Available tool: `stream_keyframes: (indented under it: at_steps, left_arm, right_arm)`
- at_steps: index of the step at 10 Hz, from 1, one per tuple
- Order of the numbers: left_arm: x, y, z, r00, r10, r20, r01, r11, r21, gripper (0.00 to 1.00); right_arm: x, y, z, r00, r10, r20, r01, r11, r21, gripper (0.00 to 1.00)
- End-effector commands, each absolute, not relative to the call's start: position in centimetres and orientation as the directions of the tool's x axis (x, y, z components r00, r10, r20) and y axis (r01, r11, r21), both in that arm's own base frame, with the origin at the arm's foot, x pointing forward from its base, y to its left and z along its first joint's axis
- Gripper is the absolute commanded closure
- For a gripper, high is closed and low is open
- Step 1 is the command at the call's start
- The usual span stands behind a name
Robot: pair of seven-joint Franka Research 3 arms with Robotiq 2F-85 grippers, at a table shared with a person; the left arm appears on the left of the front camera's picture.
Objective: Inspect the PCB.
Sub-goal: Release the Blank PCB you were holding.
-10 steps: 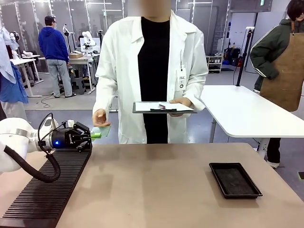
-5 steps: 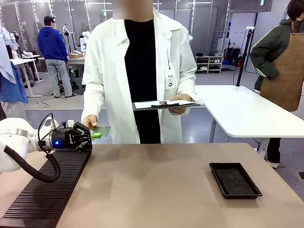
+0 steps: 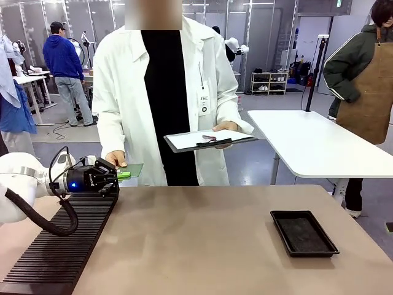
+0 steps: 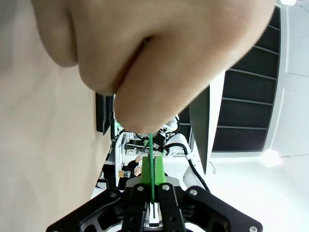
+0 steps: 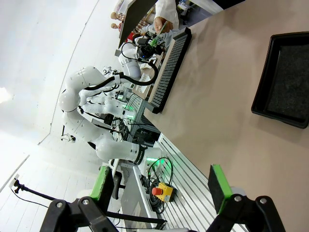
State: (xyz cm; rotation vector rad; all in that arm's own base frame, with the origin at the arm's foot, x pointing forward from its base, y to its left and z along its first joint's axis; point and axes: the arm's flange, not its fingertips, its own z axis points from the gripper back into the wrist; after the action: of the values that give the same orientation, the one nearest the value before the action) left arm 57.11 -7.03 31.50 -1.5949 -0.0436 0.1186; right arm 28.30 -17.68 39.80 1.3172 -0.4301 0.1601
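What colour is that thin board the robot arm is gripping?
Green. The PCB shows best in the front view, beside the person's hand.

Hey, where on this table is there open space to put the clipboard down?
The widest bare patch is the middle of the table, between the black ribbed rack on the left and the black tray on the right. The far-left corner is crowded: the left pincer and the person's hand both hold the PCB there.

Front camera faces across the tan tabletop (image 3: 202, 246); left wrist camera sits hard against a person's hand (image 4: 159, 48); right wrist camera shares the black rectangular tray (image 5: 262, 77).
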Motion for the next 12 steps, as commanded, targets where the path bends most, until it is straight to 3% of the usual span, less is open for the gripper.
stream_keyframes:
  at_steps: [1, 2, 3, 4, 5, 6, 8, 9, 10, 12]
  left_arm:
    - [57.01, -7.00, 31.57, 0.994, 0.099, -0.044, -0.040, -0.034, -0.999, 0.87]
    - [56.91, -7.02, 31.68, 0.997, 0.071, -0.032, -0.029, -0.043, -0.999, 0.62]
    - [56.83, -6.88, 31.60, 0.997, 0.073, -0.029, -0.026, -0.049, -0.998, 0.53]
    - [56.84, -6.88, 31.62, 0.997, 0.073, -0.030, -0.026, -0.052, -0.998, 0.28]
    - [56.85, -6.89, 31.65, 0.997, 0.074, -0.030, -0.026, -0.051, -0.998, 0.19]
    - [56.82, -6.90, 31.69, 0.997, 0.074, -0.030, -0.026, -0.053, -0.998, 0.00]
    - [56.83, -6.92, 31.71, 0.997, 0.075, -0.030, -0.026, -0.054, -0.998, 0.00]
    - [56.85, -6.94, 31.73, 0.997, 0.075, -0.032, -0.028, -0.056, -0.998, 0.09]
    - [56.83, -6.97, 31.77, 0.997, 0.075, -0.031, -0.027, -0.056, -0.998, 0.00]
    - [56.77, -7.10, 31.83, 0.996, 0.088, -0.024, -0.020, -0.047, -0.999, 0.00]
  right_arm:
    - [28.27, -17.69, 39.88, 0.907, -0.133, 0.400, -0.361, 0.245, 0.900, 0.00]
    - [28.27, -17.69, 39.88, 0.907, -0.133, 0.400, -0.361, 0.245, 0.900, 0.00]
    - [28.27, -17.69, 39.88, 0.907, -0.133, 0.400, -0.361, 0.245, 0.900, 0.00]
    - [28.27, -17.69, 39.88, 0.907, -0.133, 0.400, -0.361, 0.245, 0.900, 0.00]
    - [28.27, -17.69, 39.88, 0.907, -0.133, 0.400, -0.361, 0.245, 0.900, 0.00]
    - [28.27, -17.69, 39.88, 0.907, -0.133, 0.400, -0.361, 0.245, 0.900, 0.00]
    - [28.27, -17.69, 39.88, 0.907, -0.133, 0.400, -0.361, 0.245, 0.900, 0.00]
    - [28.27, -17.69, 39.88, 0.907, -0.133, 0.400, -0.361, 0.245, 0.900, 0.00]
    - [28.27, -17.69, 39.88, 0.907, -0.133, 0.400, -0.361, 0.245, 0.900, 0.00]
    - [28.27, -17.69, 39.88, 0.907, -0.133, 0.400, -0.361, 0.245, 0.900, 0.00]
